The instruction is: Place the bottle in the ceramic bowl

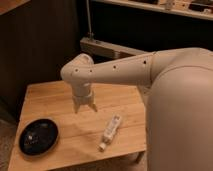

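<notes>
Above the middle of a wooden table [55,95] we see the gripper [85,107] hanging from a thick cream-white arm [125,70] that reaches in from the picture's right. It points straight down, its two fingers spread apart with nothing between them, and it sits clear of the tabletop. Forward of the gripper, nearer the camera and off to the picture's right of it, the bottle [110,131] lies flat on its side on the wood. It is a slim pale bottle whose small white cap points toward the table's near edge, and it is near the gripper but not touching it. On the other side of the gripper, toward the picture's left and also nearer the camera, the ceramic bowl [37,135] rests near the table's front corner. It is a shallow glossy black dish, well apart from the bottle, and nothing lies in it. We judge that the task is at its first step, the approach, since the bottle has not been picked up. The next move, as we read it, calls for shifting the gripper over the bottle's body, turning the fingers to straddle its narrow width, lowering, and closing. The carry across to the bowl comes after that.
</notes>
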Available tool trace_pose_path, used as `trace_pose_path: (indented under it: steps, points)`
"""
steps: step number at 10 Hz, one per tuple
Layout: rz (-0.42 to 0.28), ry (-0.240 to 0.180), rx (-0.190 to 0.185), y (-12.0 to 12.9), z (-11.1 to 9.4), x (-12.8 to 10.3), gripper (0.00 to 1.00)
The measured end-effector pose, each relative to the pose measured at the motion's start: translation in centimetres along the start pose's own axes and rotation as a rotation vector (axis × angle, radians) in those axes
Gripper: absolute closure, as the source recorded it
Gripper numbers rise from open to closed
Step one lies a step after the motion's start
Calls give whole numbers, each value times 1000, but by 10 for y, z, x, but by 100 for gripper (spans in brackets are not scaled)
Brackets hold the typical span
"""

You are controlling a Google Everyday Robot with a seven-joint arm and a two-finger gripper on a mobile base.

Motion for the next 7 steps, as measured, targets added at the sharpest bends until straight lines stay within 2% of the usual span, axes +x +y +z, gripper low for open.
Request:
trace_pose_path:
  steps: [2, 5, 7]
  points:
    - [48, -22, -21, -12, 3, -4, 35]
    - [164, -52, -82, -69, 12, -3, 35]
    - [269, -52, -127, -114, 27, -2, 35]
